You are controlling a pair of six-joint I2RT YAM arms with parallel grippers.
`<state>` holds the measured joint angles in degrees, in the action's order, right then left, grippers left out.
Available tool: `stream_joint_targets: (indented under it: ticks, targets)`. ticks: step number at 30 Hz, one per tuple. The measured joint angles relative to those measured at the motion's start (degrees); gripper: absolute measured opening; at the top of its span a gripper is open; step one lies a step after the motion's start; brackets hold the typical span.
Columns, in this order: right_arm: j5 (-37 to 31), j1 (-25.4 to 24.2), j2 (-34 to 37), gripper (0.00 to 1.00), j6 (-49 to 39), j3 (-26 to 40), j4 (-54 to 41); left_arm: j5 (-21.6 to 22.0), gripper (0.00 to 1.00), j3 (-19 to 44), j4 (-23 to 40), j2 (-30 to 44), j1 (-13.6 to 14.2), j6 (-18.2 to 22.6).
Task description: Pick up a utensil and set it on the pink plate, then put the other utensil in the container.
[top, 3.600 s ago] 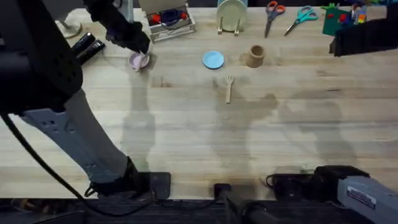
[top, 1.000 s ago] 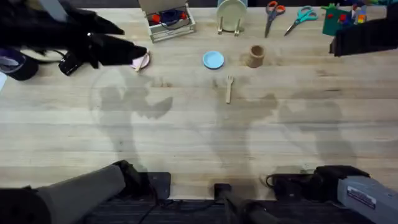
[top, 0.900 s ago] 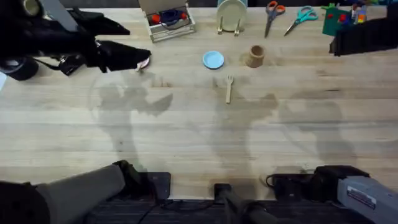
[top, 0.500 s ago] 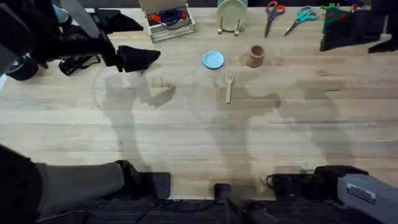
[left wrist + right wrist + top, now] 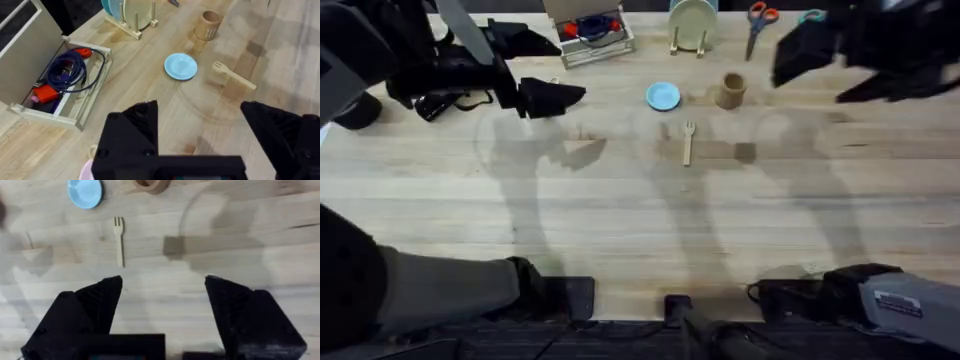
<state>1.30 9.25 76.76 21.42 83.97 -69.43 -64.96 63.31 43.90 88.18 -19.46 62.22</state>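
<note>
Black and spread wide, the right gripper (image 5: 825,60) has swung in from the far right edge to hang near the cup (image 5: 729,90), while the left gripper (image 5: 552,70), also open and empty, has drifted slightly right above the pink plate (image 5: 86,170). Unmoved on the table (image 5: 640,220), the wooden fork (image 5: 688,141) lies between the blue plate (image 5: 663,96) and cup, slightly nearer the arms' bases, its length running front to back with tines toward the far edge.
</note>
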Motion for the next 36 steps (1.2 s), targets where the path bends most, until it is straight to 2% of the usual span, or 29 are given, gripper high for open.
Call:
stream_joint_targets:
  ticks: [10,21,27,36]
  targets:
    - [-0.02,9.5,2.09,0.994,11.11,-13.35,17.12,0.0,0.994,0.0,0.04,0.0,0.0,0.42]
    - [-3.19,15.6,11.67,0.994,20.98,-14.28,20.53,0.01,0.994,0.0,0.04,0.0,0.0,0.42]
    - [-3.48,18.52,15.7,0.993,22.62,-14.32,26.24,0.01,0.993,0.0,0.04,0.0,0.0,0.42]
    - [-3.5,19.35,20.87,0.995,23.01,-14.32,26.58,0.01,0.993,0.0,0.04,0.0,0.0,0.42]
